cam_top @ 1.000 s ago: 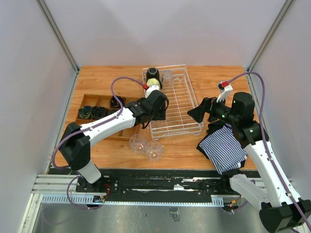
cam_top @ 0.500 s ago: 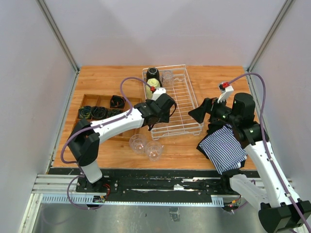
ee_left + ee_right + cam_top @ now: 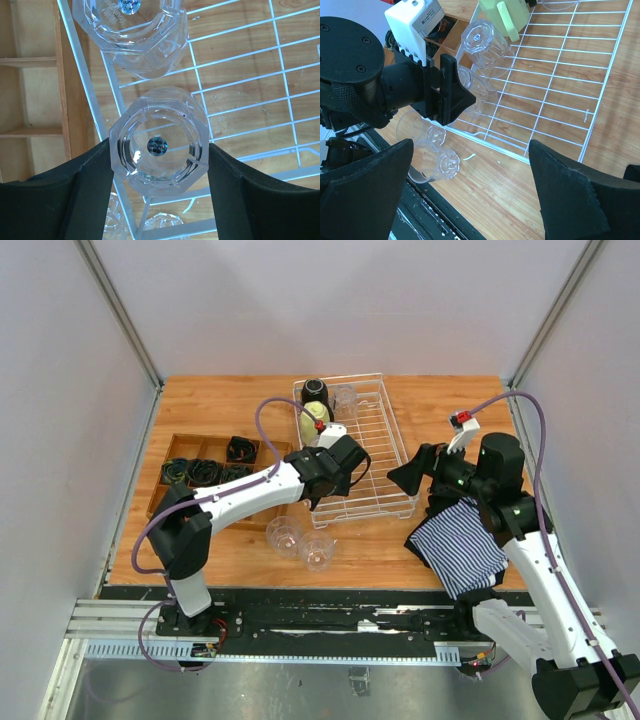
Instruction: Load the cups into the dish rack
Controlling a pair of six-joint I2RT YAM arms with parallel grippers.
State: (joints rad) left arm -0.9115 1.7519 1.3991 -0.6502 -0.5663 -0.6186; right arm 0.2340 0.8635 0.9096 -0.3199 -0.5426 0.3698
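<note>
My left gripper (image 3: 335,478) is shut on a clear tumbler (image 3: 159,145), gripped on both sides between the black fingers (image 3: 90,182), bottom facing the camera, over the near left corner of the white wire dish rack (image 3: 375,455). A second tumbler (image 3: 132,35) lies in the rack just beyond it. The black mug (image 3: 314,388), the yellow-green mug (image 3: 316,412) and another tumbler (image 3: 345,398) sit at the rack's far end. Two tumblers (image 3: 284,533) (image 3: 318,550) lie on the table in front of the rack. My right gripper (image 3: 405,477) is open and empty, by the rack's right side.
A brown wooden compartment tray (image 3: 205,472) with dark items stands left of the rack. A blue striped cloth (image 3: 460,545) lies under the right arm. The rack's raised wire rim (image 3: 520,156) runs between the table tumblers (image 3: 440,165) and the rack floor.
My left gripper has barely moved with the tumbler, staying over the rack's near left corner. The right arm has barely moved.
</note>
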